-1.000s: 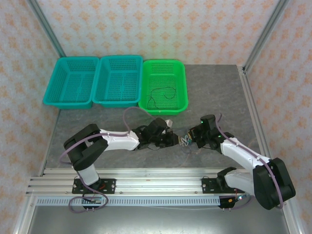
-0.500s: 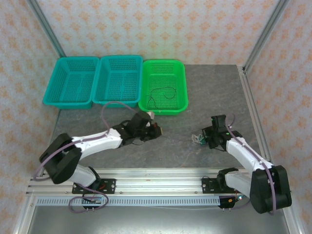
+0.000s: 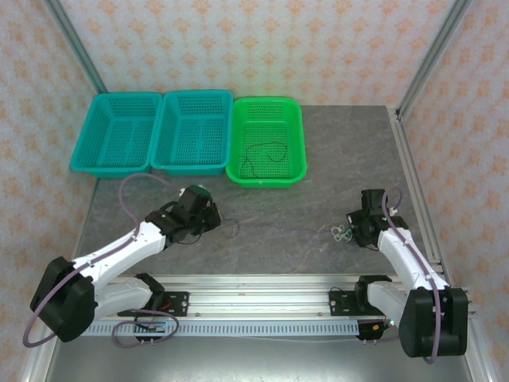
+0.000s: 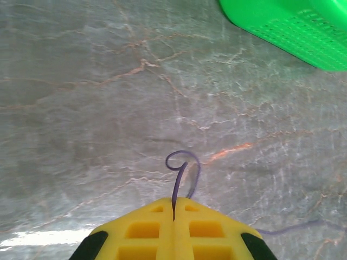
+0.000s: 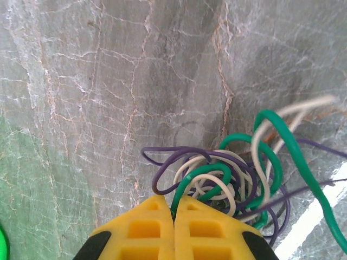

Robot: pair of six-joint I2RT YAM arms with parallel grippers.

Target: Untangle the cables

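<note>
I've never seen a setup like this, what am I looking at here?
Two white robot arms stand at the near edge of a grey stone-patterned table. The wide picture looks down from above; the other two come from wrist cameras, yellow fingers in view. At the back sit two teal plastic baskets and a green plastic basket holding a black cable. The left claw is shut on a thin purple wire; the right claw on a tangled clump of green, cream and purple wires.
</note>
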